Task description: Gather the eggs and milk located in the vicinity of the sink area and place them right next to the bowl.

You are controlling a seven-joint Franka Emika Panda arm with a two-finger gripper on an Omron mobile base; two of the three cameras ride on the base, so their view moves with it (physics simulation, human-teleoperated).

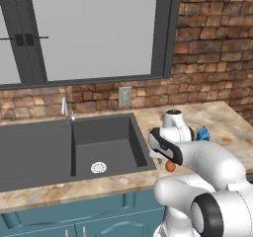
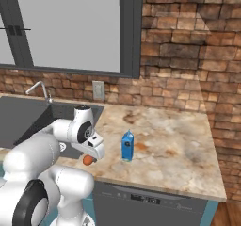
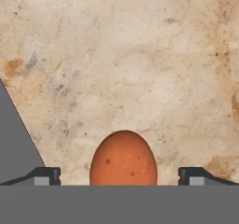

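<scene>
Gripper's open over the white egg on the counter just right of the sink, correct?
Not quite: the egg is orange-brown, not white, as the hand view shows. The rest holds: the gripper is open over it, on the counter right of the sink.

Orange-brown egg (image 3: 123, 158) lies on the counter beside the sink (image 1: 106, 142); blue milk carton (image 2: 127, 146) stands upright nearby.

Brick wall (image 1: 212, 43) upper right, big dark-framed window (image 1: 94, 28) upper left, teal cabinets (image 1: 84, 216) under the marbled surface (image 2: 169, 145).
</scene>
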